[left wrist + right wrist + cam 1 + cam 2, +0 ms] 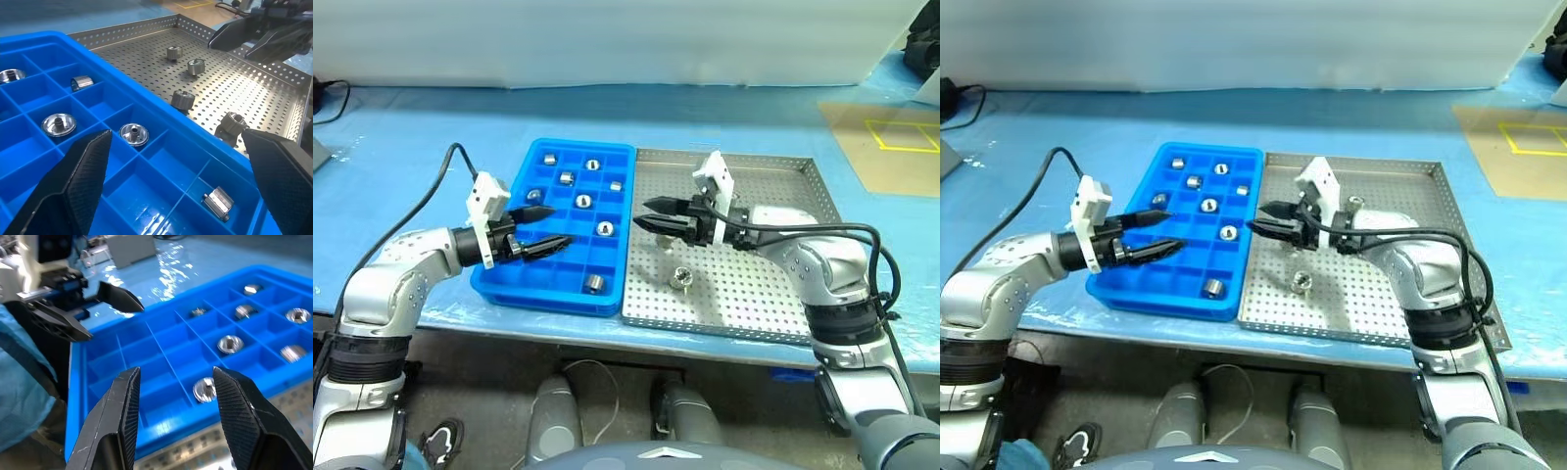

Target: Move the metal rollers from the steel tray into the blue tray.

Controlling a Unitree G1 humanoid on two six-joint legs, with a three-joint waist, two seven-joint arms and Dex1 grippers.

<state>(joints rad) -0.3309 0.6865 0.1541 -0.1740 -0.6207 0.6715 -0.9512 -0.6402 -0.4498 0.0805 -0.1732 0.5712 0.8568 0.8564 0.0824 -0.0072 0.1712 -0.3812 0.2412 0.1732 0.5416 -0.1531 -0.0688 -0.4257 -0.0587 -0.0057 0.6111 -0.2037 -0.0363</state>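
Over the blue tray (548,295), the left gripper (560,224) hovers with jaws wide apart; at the seam with the steel tray (759,299), the right gripper (642,214) hangs, jaws narrowly apart, nothing seen between them. Most metal rollers (583,201) sit in blue compartments; a few lie on the perforated floor

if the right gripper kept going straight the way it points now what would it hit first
Likely the left gripper, which faces it from across the blue tray. The right gripper points about level over that tray's edge, so it probably passes above the compartments. Depth is unclear.
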